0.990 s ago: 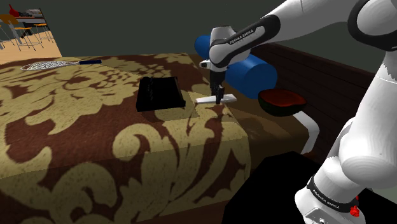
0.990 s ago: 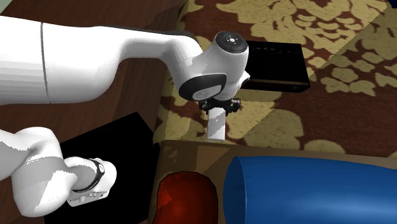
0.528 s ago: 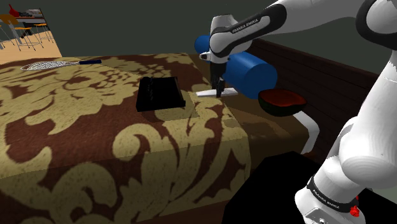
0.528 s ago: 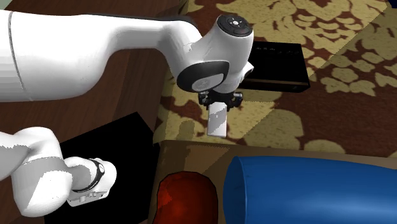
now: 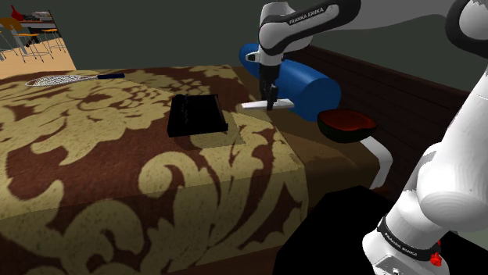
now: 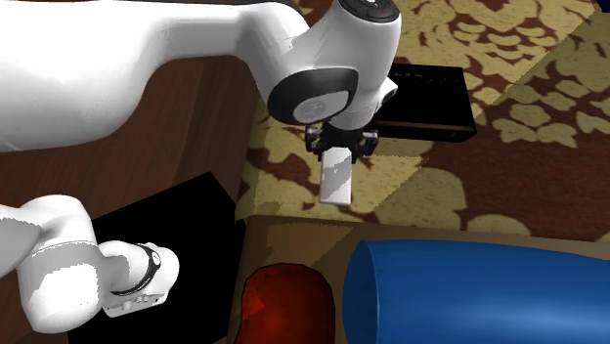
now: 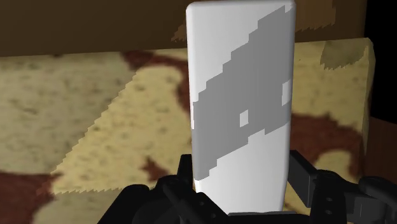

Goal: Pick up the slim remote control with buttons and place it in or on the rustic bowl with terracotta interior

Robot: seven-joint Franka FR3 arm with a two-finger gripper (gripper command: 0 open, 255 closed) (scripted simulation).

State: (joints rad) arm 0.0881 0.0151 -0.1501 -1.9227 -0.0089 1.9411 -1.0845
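In the shoulder view the black gripper [image 5: 271, 105] points down from the white arm, its jaws pinching the slim white remote [image 5: 265, 104]. The remote lies roughly level and is lifted clear of the brown-and-gold patterned cover [image 5: 117, 164], in front of the blue bolster [image 5: 303, 84]. To the right of it, past the cover's edge, sits the bowl [image 5: 346, 123], dark outside and red inside, well apart from the remote. A black box [image 5: 197, 115] lies on the cover to the left of the gripper, and a racket [image 5: 64, 78] rests at the far left.

In the second exterior view the gripper [image 6: 339, 153] clamps one end of the remote [image 6: 336, 181], whose free end points toward the near edge of the cover [image 6: 508, 147]. The bowl [image 6: 288, 305] is nearer the camera and to the left, just beside the bolster [image 6: 469, 293]. The black box [image 6: 426, 100] lies farther off.

In the wrist view the remote [image 7: 242, 95], patched white and grey, stands between the fingers [image 7: 302, 178], which clasp its sides. The patterned cover [image 7: 95, 127] lies beyond it.
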